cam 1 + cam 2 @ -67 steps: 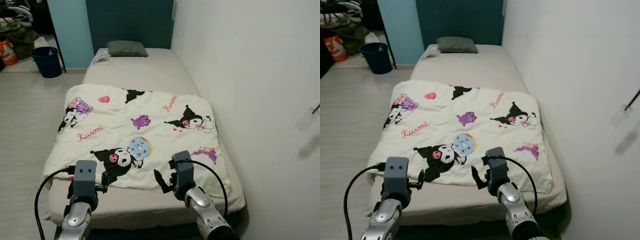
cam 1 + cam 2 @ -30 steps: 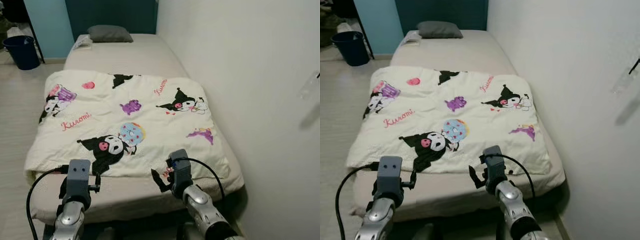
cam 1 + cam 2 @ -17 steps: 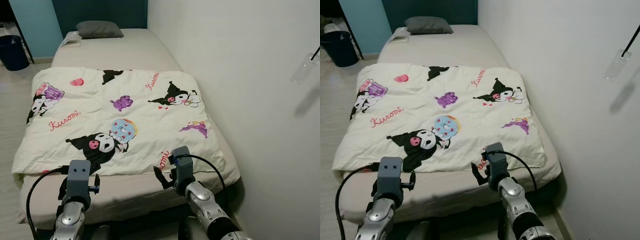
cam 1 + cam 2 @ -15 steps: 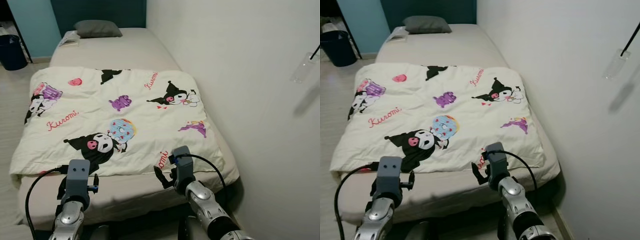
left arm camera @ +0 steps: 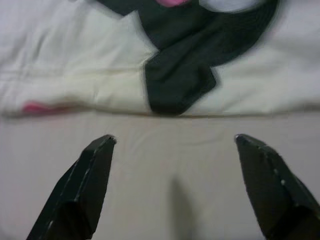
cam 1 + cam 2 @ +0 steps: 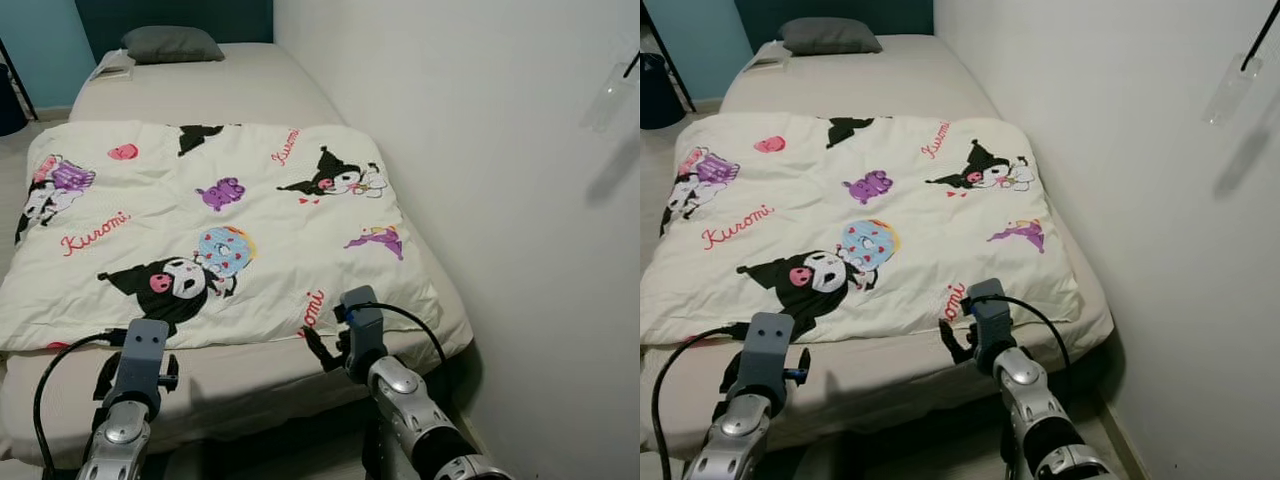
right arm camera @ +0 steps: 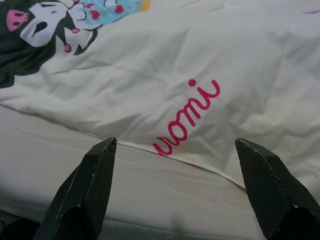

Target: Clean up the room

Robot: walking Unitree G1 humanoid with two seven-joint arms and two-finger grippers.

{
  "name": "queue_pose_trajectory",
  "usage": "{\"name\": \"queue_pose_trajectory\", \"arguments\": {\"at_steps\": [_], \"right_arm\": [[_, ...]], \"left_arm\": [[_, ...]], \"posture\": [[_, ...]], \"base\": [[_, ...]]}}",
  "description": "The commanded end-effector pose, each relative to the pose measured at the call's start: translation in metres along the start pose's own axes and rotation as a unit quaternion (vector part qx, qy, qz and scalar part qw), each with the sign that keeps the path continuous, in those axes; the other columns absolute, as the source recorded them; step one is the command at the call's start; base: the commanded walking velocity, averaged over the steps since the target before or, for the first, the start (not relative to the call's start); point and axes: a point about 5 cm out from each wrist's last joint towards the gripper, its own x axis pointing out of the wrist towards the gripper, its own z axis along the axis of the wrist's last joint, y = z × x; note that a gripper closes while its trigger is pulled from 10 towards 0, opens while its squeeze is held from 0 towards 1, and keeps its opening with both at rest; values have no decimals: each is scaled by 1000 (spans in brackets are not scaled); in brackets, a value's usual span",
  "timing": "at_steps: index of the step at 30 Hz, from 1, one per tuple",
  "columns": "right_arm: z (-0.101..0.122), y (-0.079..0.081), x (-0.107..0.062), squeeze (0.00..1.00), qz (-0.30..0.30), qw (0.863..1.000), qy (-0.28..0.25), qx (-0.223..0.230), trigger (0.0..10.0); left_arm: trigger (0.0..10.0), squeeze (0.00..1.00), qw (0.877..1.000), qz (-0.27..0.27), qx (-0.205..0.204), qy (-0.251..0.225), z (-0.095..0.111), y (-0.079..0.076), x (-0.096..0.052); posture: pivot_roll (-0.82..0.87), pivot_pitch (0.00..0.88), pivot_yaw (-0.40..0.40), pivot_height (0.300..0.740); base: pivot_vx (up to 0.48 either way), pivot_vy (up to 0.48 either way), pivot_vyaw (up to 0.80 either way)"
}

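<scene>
My left gripper (image 5: 172,187): nearest of all, low at the foot of the bed on the left, fingers spread wide with nothing between them, hovering over bare sheet just short of the blanket's near hem.

My right gripper (image 7: 175,185): also at the foot end, further right, fingers wide apart and empty — the hem with its pink lettering lies right ahead of the tips.

Bed (image 6: 255,375): a strip of bare beige sheet runs across the foot end under both grippers; the right side sits close against the white wall (image 6: 480,150).

Blanket (image 6: 210,220): cream with cartoon prints, spread over the near half of the bed, its long axis running left to right across my front. The near hem lies crosswise just beyond both sets of fingertips.

Key relation: the hem is straight ahead and slightly far of both grippers. Each arm looks about equally near, so I judge the next move to be a short forward reach with both to pinch it.

Far end: bare mattress beyond the blanket, then a grey pillow (image 6: 170,43) at the head — with a small flat white thing (image 6: 112,70) to its left that I cannot identify.
</scene>
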Motion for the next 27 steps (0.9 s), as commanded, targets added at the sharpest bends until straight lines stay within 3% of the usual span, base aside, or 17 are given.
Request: {"name": "queue_pose_trajectory", "arguments": {"at_steps": [1,2,4,5,6,7,8,10,14,16,17,18,19,20,22,27], "right_arm": [[-8,2,-3,0,0,1000,10,6,10000],[-8,3,-3,0,2,1000,9,6,10000],[-8,3,-3,0,2,1000,9,6,10000],[-8,3,-3,0,3,1000,8,6,10000],[-8,3,-3,0,3,1000,8,6,10000],[-6,4,-2,0,6,1000,4,6,10000],[-6,4,-2,0,6,1000,4,6,10000],[-3,5,-2,0,7,1000,-1,6,10000],[-1,6,-2,0,10,1000,-6,5,10000],[2,7,-3,0,14,1000,-14,3,10000],[4,8,-4,0,15,1000,-21,3,10000],[4,8,-4,0,15,1000,-21,3,10000],[6,10,-5,0,17,999,-28,2,10000],[6,10,-5,0,17,999,-28,2,10000],[12,13,-7,0,23,999,-41,-1,10000],[20,24,-14,0,38,997,-60,-7,10000]], "left_arm": [[10000,0,998,12,-56,31,-10,2,-1],[10000,0,992,25,-111,46,-12,4,2],[10000,0,992,25,-111,46,-12,4,2],[10000,0,985,34,-162,55,-12,5,5],[10000,0,985,34,-162,55,-12,5,5],[10000,1000,959,46,-270,70,-12,7,14],[10000,1000,959,46,-270,70,-12,7,14],[10000,1000,943,42,-320,81,-11,7,20],[10000,1000,938,40,-332,90,-12,7,24],[10000,1000,928,38,-356,101,-15,6,27],[10000,1000,917,38,-384,105,-16,7,28],[10000,1000,917,38,-384,105,-16,7,28],[10000,1000,902,39,-417,105,-17,7,29],[10000,1000,902,39,-417,105,-17,7,29],[10000,1000,882,43,-458,100,-19,10,30],[10000,1000,868,35,-491,67,-12,19,36]], "posture": [[7,239,-83,561],[0,248,-89,561],[0,248,-89,561],[-2,250,-89,561],[-2,250,-89,561],[-15,270,-94,561],[-15,270,-94,561],[-24,283,-97,561],[-36,298,-99,561],[-55,317,-101,561],[-79,340,-105,561],[-79,340,-105,561],[-88,348,-107,561],[-88,348,-107,561],[-109,377,-112,561],[-144,418,-109,561]], "base": [[0,0,0],[0,0,0],[0,0,0],[0,0,0],[0,0,0],[0,0,0],[0,0,0],[0,0,0],[0,0,0],[0,0,0],[0,0,0],[0,0,0],[0,0,0],[0,0,0],[0,0,0],[0,0,0]]}}
